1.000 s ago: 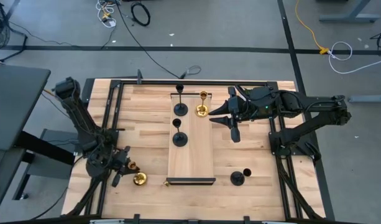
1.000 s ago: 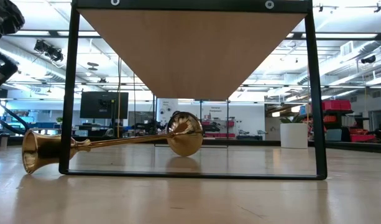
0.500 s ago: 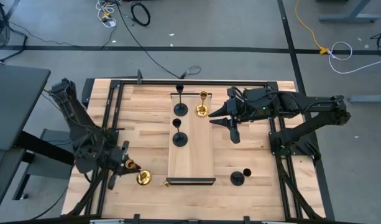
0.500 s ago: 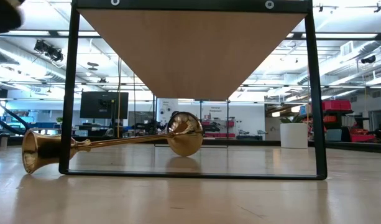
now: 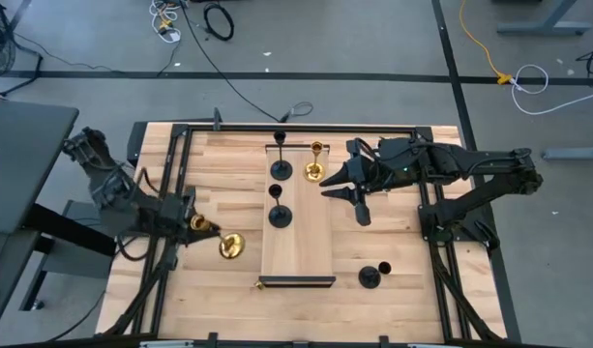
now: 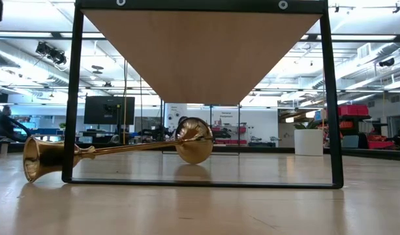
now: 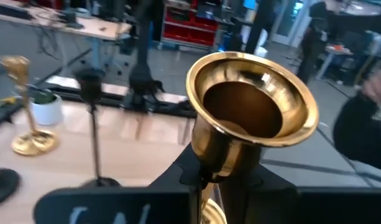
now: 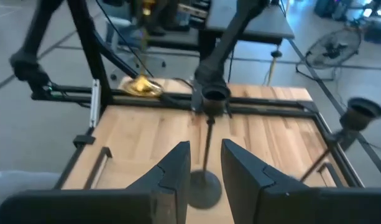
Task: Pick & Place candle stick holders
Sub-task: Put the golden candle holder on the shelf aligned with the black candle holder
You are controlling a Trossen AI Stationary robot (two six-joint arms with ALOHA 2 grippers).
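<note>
Gold candle holder (image 5: 222, 240) hangs clenched in the left tool (image 5: 192, 225) above the worktop (image 5: 393, 251), while the right tool (image 5: 346, 188) waits released near 2 black holders (image 5: 278, 193).

Three holders (image 5: 280, 170) upright on the central board (image 5: 298, 253), probably a fourth (image 5: 373, 275) standing right of it.

Counts from overhead:
- Black candle stick holders: we count three. Two are on the board (image 5: 280, 170) (image 5: 279, 217) and one is on the bare surface (image 5: 370, 277).
- Gold candle stick holders: we count two. One is on the board (image 5: 315, 173); the other is the held gold holder (image 5: 228, 245).
- The low camera shows one more gold one (image 6: 115, 149), lying flat. We can't match it overhead.
- Wooden board (image 5: 311, 242): one.
- Small white pot (image 7: 46, 107): none.
- Tools: two, the left tool (image 5: 188, 226) and the right tool (image 5: 342, 193).
</note>
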